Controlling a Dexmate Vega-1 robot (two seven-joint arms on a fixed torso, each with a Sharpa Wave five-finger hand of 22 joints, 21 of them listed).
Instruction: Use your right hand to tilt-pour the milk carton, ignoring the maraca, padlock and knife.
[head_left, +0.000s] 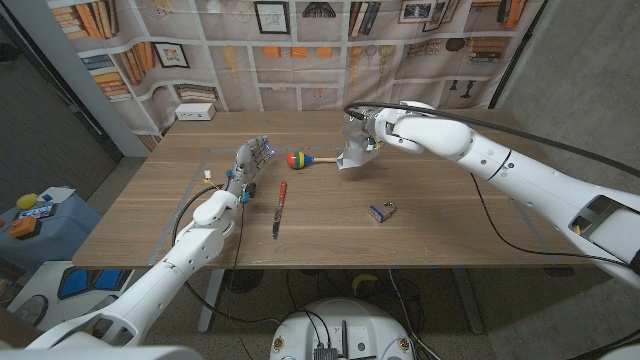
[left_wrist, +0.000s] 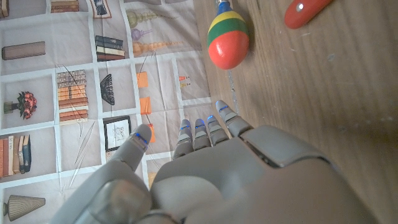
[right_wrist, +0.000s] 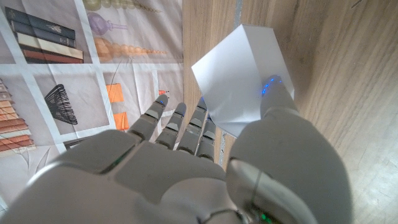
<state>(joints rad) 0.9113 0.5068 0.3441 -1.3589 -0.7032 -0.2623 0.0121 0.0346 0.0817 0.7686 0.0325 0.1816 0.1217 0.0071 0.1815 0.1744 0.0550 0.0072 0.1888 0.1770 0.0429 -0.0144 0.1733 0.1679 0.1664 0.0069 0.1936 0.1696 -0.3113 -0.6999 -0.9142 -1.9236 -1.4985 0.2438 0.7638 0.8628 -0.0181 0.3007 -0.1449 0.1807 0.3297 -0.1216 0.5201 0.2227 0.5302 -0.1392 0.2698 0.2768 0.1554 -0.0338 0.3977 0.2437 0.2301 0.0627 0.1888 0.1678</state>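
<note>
White milk carton (head_left: 353, 152), tilted, held within the right hand (head_left: 365, 131), thumb on one face, fingers (right_wrist: 177, 121) behind the other, above the bench (head_left: 450, 230).

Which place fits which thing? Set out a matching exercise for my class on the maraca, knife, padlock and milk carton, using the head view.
Things:
1. maraca
2. knife
3. padlock
4. milk carton

Places:
A. held tilted in the right hand
B. alone on the table's right half, nearer the front edge
C. lying lengthwise beside the left hand
D. between the left hand and the carton

Pairs: 1-D, 2-C, 3-B, 4-A
</note>
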